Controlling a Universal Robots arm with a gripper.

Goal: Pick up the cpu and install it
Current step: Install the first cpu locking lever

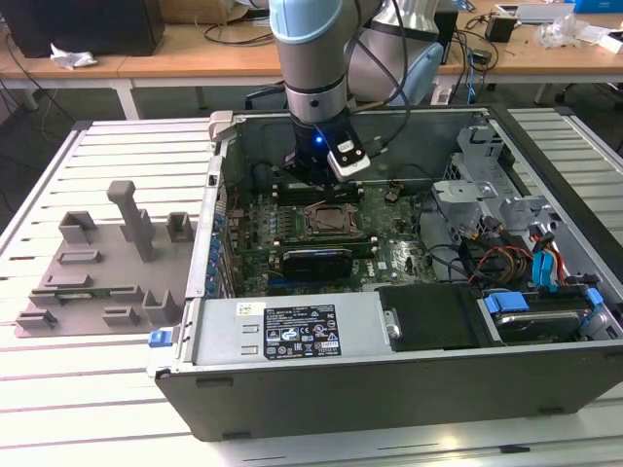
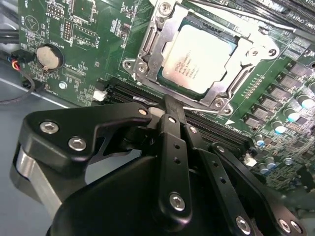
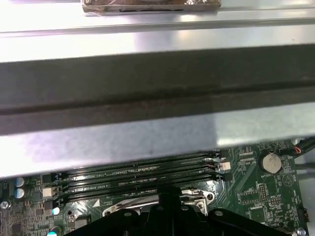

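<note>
An open computer case [image 1: 409, 389] is lying on a slatted white worktop [image 1: 97, 389], with the robot arm [image 1: 310, 58] reaching down into it from the worktop's far edge. The gripper [image 1: 310, 187] is hanging just above the green motherboard [image 2: 93, 54], over the black memory slots [image 3: 138, 172] that are running beside the socket. In the second wrist view the gripper [image 2: 172, 105] is showing its black fingers [image 2: 171, 115] drawn together into one narrow tip, holding nothing. The cpu [image 2: 202, 59] is lying flat inside the metal socket frame [image 2: 147, 59], its silver-grey top facing up, just beyond the fingertip and apart from it. In the exterior view the socket [image 1: 326, 219] is sitting near the middle of the motherboard. A round coin battery [image 2: 49, 57] is sitting on the board well apart from the socket. A grey plastic tray [image 1: 97, 263] with upright blocks is resting on the worktop beside the case, toward the exterior view's left. The case's grey wall [image 3: 157, 98] is spanning the first wrist view above the memory slots.
</note>
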